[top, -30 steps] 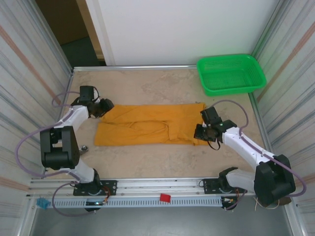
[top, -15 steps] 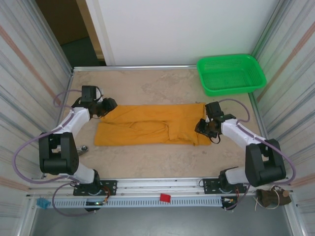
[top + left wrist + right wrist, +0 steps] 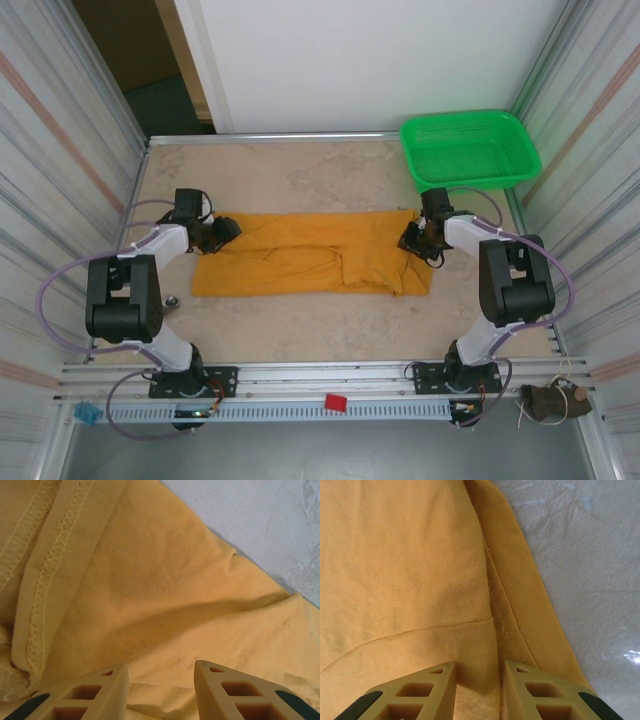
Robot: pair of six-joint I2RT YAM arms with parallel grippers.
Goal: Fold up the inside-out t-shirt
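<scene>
T-shirt (image 3: 300, 255): folded strip, flat across mid surface (image 3: 300, 175).
Left gripper (image 3: 161, 666): jaws apart over shirt's far-left corner.
Right gripper (image 3: 477, 665): at far-right corner, jaws narrowly parted astride a seam; grip unclear.

The inside-out t-shirt (image 3: 310, 255) lies folded into a long band across the middle of the counter (image 3: 300, 170), running from its left edge towards its right edge. The left claw (image 3: 222, 232) sits at the band's far left corner and the right claw (image 3: 412, 240) at its far right corner. A green basket (image 3: 470, 150) stands in the counter's far right corner.
</scene>
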